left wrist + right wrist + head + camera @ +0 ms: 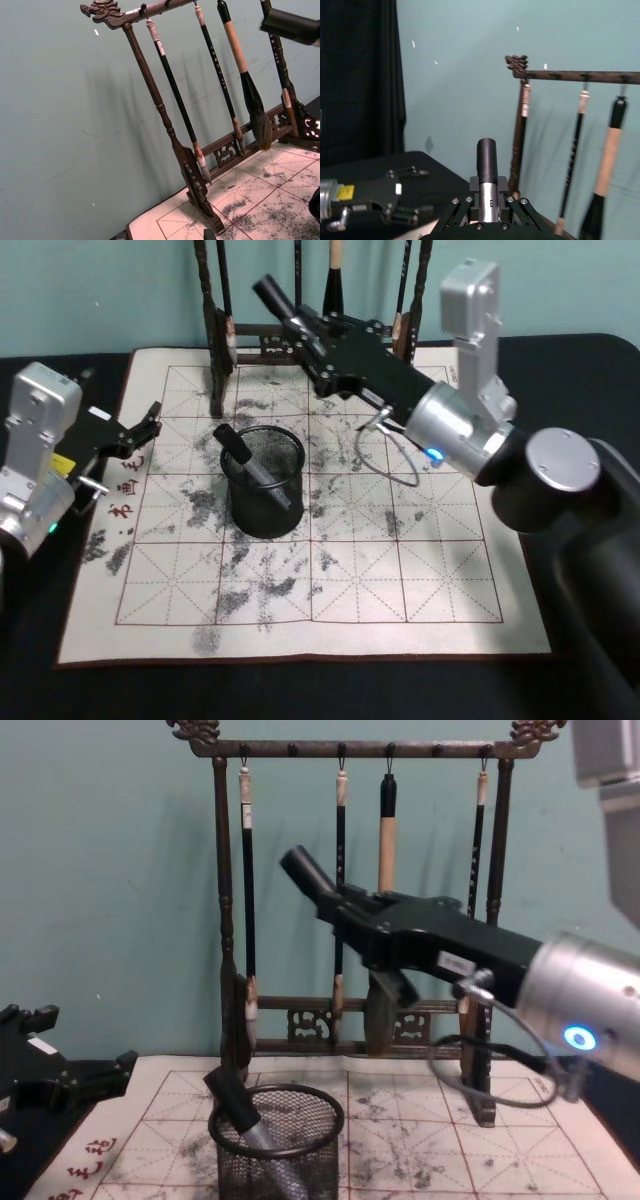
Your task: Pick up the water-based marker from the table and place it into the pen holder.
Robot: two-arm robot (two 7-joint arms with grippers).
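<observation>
R gripper pinches a black-capped grey water-based marker aloft before the dark wooden brush rack, beyond the black wire-mesh cylindrical pen holder (second marker leans inside). L gripper, seemingly spread, idles left.

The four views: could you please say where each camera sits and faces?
Head: high, looking down at the mat; left gripper and right gripper both show.
Chest: low, facing the brush rack across the pen holder; right gripper enters from the right.
Left wrist: faces the rack and wall from the mat's left.
Right wrist: looks along its own gripper, shut on the marker.
Shared: head and chest both see the holder.
</observation>
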